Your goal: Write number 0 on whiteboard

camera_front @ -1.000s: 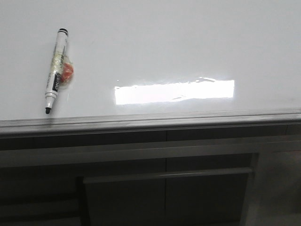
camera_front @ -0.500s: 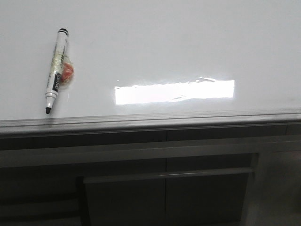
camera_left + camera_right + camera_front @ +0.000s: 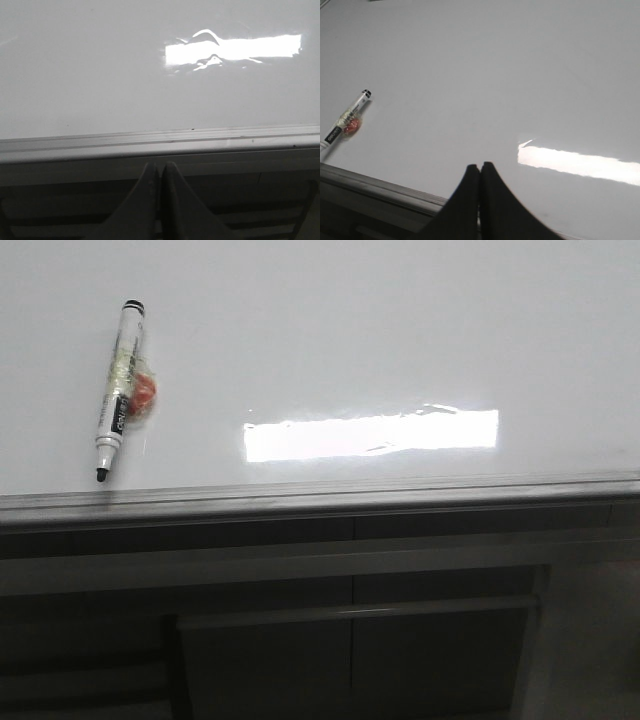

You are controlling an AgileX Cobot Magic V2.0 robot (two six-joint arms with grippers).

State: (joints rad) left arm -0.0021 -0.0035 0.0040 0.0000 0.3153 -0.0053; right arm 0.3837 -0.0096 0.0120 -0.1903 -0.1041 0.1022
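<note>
The whiteboard (image 3: 360,330) is a glossy white board with a grey edge rail (image 3: 320,498); it also fills the left wrist view (image 3: 100,75) and the right wrist view (image 3: 495,75). No number 0 shows on it. A black-tipped marker (image 3: 118,390) with a red blob taped to it lies on the board at the left, and shows in the right wrist view (image 3: 347,122) too. My left gripper (image 3: 159,166) is shut and empty, below the rail. My right gripper (image 3: 480,166) is shut and empty over the board's near edge, well right of the marker.
A bright rectangular glare patch (image 3: 370,433) sits on the board right of centre. Below the rail is the stand's open frame (image 3: 350,640) with a crossbar.
</note>
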